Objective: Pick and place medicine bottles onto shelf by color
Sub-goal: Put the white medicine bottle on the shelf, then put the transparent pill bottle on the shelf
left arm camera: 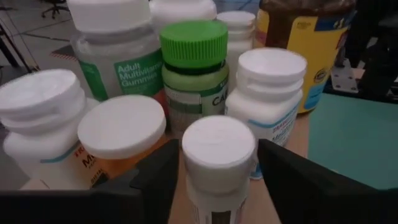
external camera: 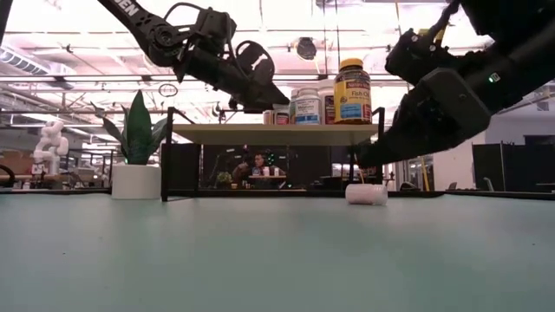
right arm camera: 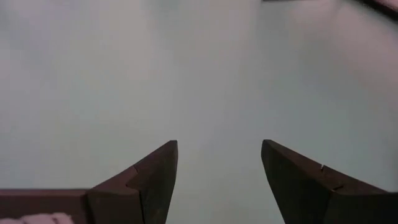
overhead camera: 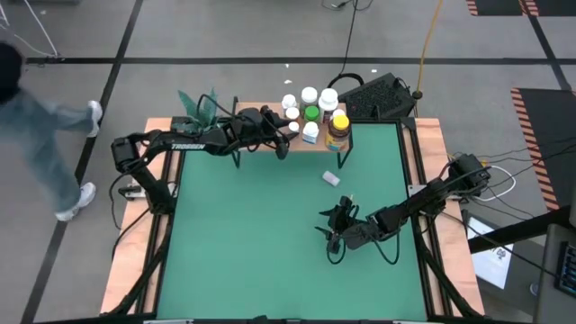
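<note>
One white-capped white pill bottle (left arm camera: 217, 163) sat between our left gripper's (left arm camera: 217, 180) slightly parted fingers on the light-wood shelf (overhead camera: 310, 146) at 12 o'clock; withdrawing carelessly could topple neighbours. Our right gripper (right arm camera: 217, 168) waited, spread.

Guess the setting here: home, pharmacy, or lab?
Most likely a robotics lab or open-plan workshop. Two arms work at a green table on a floor marked with tape, cables trail off to the side, and the low view shows a person seated at a desk behind the shelf under industrial ceiling lights.
</note>
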You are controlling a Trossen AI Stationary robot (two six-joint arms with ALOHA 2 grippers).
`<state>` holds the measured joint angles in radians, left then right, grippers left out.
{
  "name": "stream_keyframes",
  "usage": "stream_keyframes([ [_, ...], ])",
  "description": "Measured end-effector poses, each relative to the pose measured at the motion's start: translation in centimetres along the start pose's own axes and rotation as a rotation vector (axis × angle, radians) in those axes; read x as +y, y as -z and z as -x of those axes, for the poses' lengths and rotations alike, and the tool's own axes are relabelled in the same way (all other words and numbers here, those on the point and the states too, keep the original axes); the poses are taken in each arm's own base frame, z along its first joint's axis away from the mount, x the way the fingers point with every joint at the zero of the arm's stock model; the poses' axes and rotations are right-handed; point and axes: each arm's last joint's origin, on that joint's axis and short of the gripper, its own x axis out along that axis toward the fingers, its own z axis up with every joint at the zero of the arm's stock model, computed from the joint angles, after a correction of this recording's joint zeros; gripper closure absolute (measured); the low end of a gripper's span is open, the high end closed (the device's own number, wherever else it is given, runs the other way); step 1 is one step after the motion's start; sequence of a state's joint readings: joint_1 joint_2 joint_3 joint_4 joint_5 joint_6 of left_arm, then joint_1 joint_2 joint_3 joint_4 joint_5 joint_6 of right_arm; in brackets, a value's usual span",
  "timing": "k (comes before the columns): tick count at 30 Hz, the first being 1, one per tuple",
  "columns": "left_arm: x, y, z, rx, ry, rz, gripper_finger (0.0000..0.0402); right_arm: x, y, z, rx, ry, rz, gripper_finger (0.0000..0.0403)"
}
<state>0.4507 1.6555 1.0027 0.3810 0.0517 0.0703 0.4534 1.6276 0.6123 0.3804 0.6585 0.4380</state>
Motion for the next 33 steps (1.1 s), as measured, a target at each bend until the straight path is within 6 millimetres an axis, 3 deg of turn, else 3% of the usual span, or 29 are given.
stream_keyframes([
  [10,-0.1,0.1,0.1,0.018,0.004,-0.003,0.0063,-0.1,0.3,0.0,0.032,-0.002,-0.036,0.0177],
  [16,-0.7,-0.2,0.7,0.042,0.022,-0.076,0.0019,0.4,0.6,0.5,0.06,-0.048,-0.049,0.0177],
  [24,-1.8,-2.0,3.8,0.109,0.005,-0.104,0.0017,-1.2,-1.1,3.7,0.079,-0.003,-0.051,0.0177],
  [27,-2.1,-2.5,5.4,0.156,-0.02,-0.102,0.0025,-2.3,-1.6,4.7,0.044,0.108,-0.005,0.0177],
  [30,-3.0,-2.8,6.7,0.196,-0.005,-0.069,0.0032,-4.1,-1.4,4.7,0.017,0.229,0.05,0.0177],
  [33,-4.4,-2.3,7.6,0.275,0.035,-0.033,0.0037,-6.0,-0.8,3.6,0.054,0.245,0.058,0.0177],
])
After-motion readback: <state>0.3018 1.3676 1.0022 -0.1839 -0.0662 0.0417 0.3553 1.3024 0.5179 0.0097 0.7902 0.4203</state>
